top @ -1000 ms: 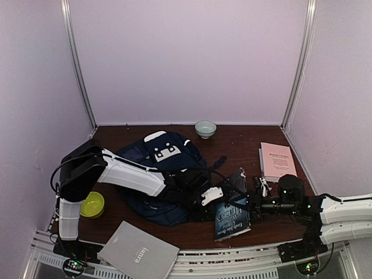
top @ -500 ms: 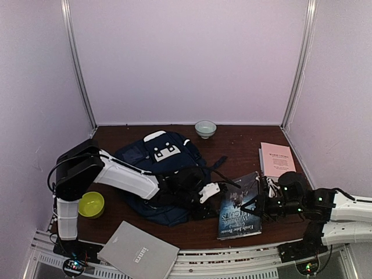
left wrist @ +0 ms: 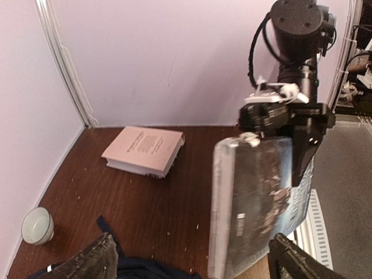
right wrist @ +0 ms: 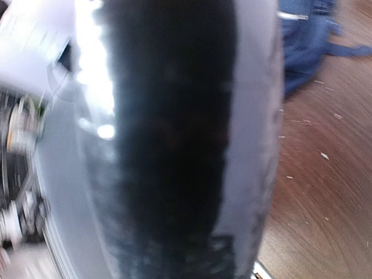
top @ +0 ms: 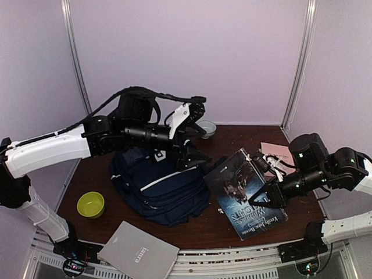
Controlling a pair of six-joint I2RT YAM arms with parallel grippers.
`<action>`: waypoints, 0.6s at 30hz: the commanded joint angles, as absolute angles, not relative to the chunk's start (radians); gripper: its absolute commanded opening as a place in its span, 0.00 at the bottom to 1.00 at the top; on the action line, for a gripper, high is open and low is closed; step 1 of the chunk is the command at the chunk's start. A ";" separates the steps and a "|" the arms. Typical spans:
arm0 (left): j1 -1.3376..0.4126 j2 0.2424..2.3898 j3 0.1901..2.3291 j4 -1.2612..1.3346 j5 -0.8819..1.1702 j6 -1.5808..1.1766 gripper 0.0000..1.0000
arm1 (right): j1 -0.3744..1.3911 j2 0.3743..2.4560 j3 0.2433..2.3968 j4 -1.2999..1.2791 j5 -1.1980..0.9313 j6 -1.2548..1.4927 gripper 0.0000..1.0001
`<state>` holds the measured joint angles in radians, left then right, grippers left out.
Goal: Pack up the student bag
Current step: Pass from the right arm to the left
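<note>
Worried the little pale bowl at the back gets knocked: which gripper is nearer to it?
Left. The left gripper hovers open right by the bowl; the right gripper grips the dark book toward the front right.

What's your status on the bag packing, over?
Left fingers open, empty, above student bag. Right fingers shut on dark book, tilted up beside bag. Bag flat on table, opening not discernible. Left arm over bag may crowd the book.

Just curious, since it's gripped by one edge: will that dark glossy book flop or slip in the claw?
The dark glossy rectangular book is probably fairly stiff: held tilted, it shows no visible sag. Its shiny cover looks slippery, and the right claw pinches only one edge, so it might pivot or slide.
</note>
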<state>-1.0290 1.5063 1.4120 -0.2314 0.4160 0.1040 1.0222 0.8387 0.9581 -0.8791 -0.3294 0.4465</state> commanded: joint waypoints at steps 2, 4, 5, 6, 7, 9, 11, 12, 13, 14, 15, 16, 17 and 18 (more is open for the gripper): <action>-1.002 1.557 1.486 -0.633 0.607 0.211 0.88 | 1.135 0.907 1.035 -0.823 -0.377 0.217 0.00; -1.002 1.588 1.536 -0.746 0.702 0.246 0.76 | 1.158 0.937 1.057 -0.806 -0.344 0.171 0.00; -1.002 1.596 1.544 -0.766 0.727 0.249 0.72 | 1.160 0.948 1.061 -0.780 -0.345 0.153 0.00; -1.004 1.596 1.543 -0.771 0.744 0.252 0.71 | 1.161 0.961 1.067 -0.757 -0.348 0.136 0.00; -1.008 1.593 1.538 -0.772 0.760 0.260 0.71 | 1.163 0.979 1.080 -0.743 -0.349 0.119 0.00; -1.022 1.580 1.531 -0.772 0.784 0.284 0.71 | 1.162 1.019 1.112 -0.741 -0.343 0.089 0.00; -1.041 1.561 1.523 -0.764 0.786 0.299 0.72 | 1.162 1.051 1.138 -0.739 -0.344 0.063 0.00; -1.048 1.554 1.516 -0.754 0.783 0.301 0.72 | 1.162 1.063 1.148 -0.736 -0.347 0.054 0.00; -1.052 1.548 1.506 -0.733 0.772 0.291 0.73 | 1.162 1.072 1.155 -0.730 -0.356 0.046 0.00; -1.052 1.544 1.492 -0.704 0.747 0.271 0.73 | 1.162 1.079 1.159 -0.721 -0.367 0.041 0.00; -1.053 1.545 1.482 -0.681 0.712 0.251 0.73 | 1.162 1.082 1.162 -0.709 -0.381 0.037 0.00; -1.053 1.548 1.475 -0.664 0.679 0.238 0.73 | 1.163 1.083 1.160 -0.695 -0.398 0.034 0.00; -1.053 1.553 1.469 -0.650 0.650 0.226 0.72 | 1.164 1.081 1.156 -0.680 -0.414 0.033 0.00; -1.052 1.555 1.467 -0.637 0.623 0.217 0.70 | 1.164 1.078 1.149 -0.663 -0.427 0.031 0.00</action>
<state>-1.0554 1.5688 1.4921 -0.7223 0.7067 0.2520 1.1568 1.1011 1.1065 -0.8173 -0.3630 0.0757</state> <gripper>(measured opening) 0.724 0.217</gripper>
